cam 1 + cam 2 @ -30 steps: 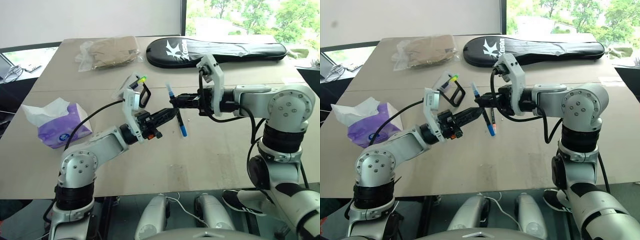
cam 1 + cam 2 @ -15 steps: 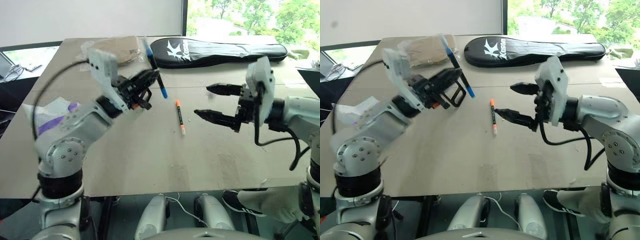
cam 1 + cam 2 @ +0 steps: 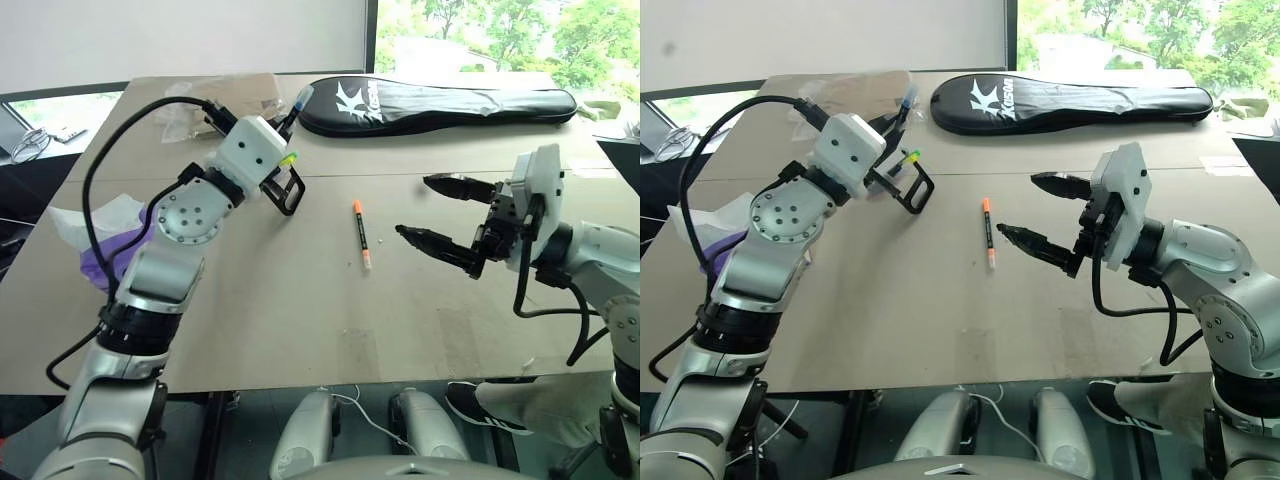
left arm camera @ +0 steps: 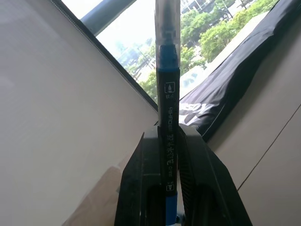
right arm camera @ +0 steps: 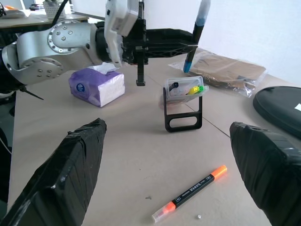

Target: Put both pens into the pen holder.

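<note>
My left gripper (image 4: 168, 135) is shut on the black-barrelled pen with the blue cap (image 4: 167, 89) and holds it upright. Its lower blue end (image 5: 189, 63) hangs just above the pen holder (image 5: 183, 92), a clear cup in a black wire frame (image 3: 287, 188) with a yellow-green highlighter inside. The orange pen (image 3: 361, 234) lies flat on the table between the holder and my right gripper (image 3: 412, 206). My right gripper hovers open above the table to the right of the orange pen, with nothing between its fingers (image 5: 70, 165).
A purple tissue box (image 3: 100, 245) sits at the table's left edge. A black racket bag (image 3: 440, 100) and a plastic bag with brown contents (image 3: 845, 95) lie along the far side. The table's near edge (image 3: 340, 375) runs below both arms.
The right gripper let go of the blue-capped pen, opened and drew back to the right. The left arm carried the pen up and away to above the holder, rolling its wrist.
</note>
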`<state>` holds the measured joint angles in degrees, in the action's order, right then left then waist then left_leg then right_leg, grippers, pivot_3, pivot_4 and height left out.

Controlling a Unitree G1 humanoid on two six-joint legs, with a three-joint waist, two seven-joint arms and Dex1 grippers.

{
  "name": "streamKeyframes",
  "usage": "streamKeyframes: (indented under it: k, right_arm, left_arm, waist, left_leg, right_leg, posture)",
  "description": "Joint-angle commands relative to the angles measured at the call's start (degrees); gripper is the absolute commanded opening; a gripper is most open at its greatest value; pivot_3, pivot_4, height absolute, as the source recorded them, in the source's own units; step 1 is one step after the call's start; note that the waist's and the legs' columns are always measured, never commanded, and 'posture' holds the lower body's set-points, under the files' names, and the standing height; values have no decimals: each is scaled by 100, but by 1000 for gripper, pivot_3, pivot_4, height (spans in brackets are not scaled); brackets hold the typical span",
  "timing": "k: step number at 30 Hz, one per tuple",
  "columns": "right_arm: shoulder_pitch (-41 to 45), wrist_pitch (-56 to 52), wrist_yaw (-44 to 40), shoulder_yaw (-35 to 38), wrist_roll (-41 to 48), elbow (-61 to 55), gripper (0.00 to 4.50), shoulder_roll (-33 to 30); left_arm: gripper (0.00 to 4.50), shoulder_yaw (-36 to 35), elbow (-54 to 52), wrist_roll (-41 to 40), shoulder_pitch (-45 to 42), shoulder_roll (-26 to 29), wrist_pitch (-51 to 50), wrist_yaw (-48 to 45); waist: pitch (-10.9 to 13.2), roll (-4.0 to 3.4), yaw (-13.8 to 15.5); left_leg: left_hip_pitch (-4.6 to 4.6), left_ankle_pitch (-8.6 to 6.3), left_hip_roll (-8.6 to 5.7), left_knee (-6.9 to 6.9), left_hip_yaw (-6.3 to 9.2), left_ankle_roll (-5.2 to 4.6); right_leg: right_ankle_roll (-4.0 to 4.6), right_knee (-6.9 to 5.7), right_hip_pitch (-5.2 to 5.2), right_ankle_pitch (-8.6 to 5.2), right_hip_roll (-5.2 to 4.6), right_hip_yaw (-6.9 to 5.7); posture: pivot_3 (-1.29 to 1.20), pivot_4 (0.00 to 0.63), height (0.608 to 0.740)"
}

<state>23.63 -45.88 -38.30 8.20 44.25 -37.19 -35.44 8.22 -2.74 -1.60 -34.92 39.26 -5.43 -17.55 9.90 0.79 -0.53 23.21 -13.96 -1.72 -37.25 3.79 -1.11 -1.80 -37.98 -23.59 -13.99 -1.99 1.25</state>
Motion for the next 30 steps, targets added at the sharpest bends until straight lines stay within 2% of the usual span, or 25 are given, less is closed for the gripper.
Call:
streamKeyframes:
  k: [1,10,16,18,19,20,21,23,25,26,28,30]
  right_arm:
    - [-35,160,124,116,52,-270,4445,-65]
    - [-197,180,383,180,138,-452,4445,-93]
    - [-235,221,426,176,136,-421,4500,-127]
    - [-227,242,475,132,102,-383,4500,-113]
    - [-227,249,491,122,95,-371,4500,-115]
    - [-230,252,505,124,99,-362,4500,-118]
    - [-231,251,516,128,104,-352,4500,-123]
    - [-240,250,536,139,89,-337,4500,-155]
    - [-258,251,565,176,76,-315,4500,-186]
    - [-275,256,579,198,68,-311,4500,-201]
    - [-318,259,607,259,46,-324,4500,-253]
    - [-358,236,641,340,72,-350,4500,-306]
  left_arm:
    - [0,-19,338,339,-229,-85,414,-173]
    - [0,-157,908,797,-191,-397,412,-133]
    - [2719,-359,614,739,-97,-415,142,-307]
    - [3385,-554,123,160,7,-592,-188,-586]
    - [4008,-721,-178,-331,15,-767,-670,-709]
    - [4291,-911,-473,-869,-31,-969,-1297,-762]
    - [4382,-1100,-751,-1461,-114,-1175,-2082,-770]
    - [4382,-1574,-1166,-2451,-526,-1749,-3752,-202]
    - [4382,-1840,-1317,-2463,-1189,-2277,-5964,619]
    - [4382,-1887,-1372,-2340,-1483,-2485,-6707,974]
    - [4382,-2361,-1254,-2220,-2101,-3176,-7825,1474]
    - [4382,-2484,-884,-2000,-2460,-3538,-8539,1809]
  waist:
    - [0,0,-1]
    - [0,0,-9]
    - [0,0,-10]
    - [0,0,-10]
    - [0,0,-10]
    - [0,1,-6]
    - [0,1,-2]
    - [0,1,8]
    - [4,8,30]
    - [6,11,33]
    - [8,15,22]
    - [8,16,-7]
  left_leg:
    - [1,0,0,0,1,0]
    - [3,0,0,-2,4,0]
    - [4,-1,0,-5,5,-1]
    - [6,0,0,-5,6,-1]
    - [8,0,0,-7,7,0]
    - [9,0,0,-8,7,0]
    - [17,0,0,-16,16,0]
    - [47,4,-1,-44,50,7]
    - [63,5,-3,-75,73,9]
    - [65,3,-6,-85,78,6]
    - [60,-1,-14,-99,82,-2]
    - [54,-4,-20,-105,76,-6]
  right_leg:
    - [0,0,-1,0,0,-1]
    - [0,-2,-3,0,-1,-2]
    - [-1,-3,-3,0,0,-5]
    - [0,-3,-3,0,-1,-6]
    - [0,-2,-3,1,-2,-6]
    - [-1,-2,-3,1,-3,-5]
    - [-1,-2,-4,1,-4,-4]
    - [-2,-3,-12,1,-5,-25]
    - [-4,-11,-11,3,-2,-47]
    - [-6,-15,-7,4,1,-53]
    - [-16,-18,7,7,25,-73]
    - [-27,-15,16,12,22,-73]
  posture:
    - [0,150,740]
    - [0,150,740]
    - [0,150,740]
    - [0,150,740]
    - [0,150,740]
    - [0,150,740]
    - [0,150,740]
    - [0,150,740]
    - [0,150,740]
    - [0,150,740]
    - [0,150,740]
    - [0,150,740]
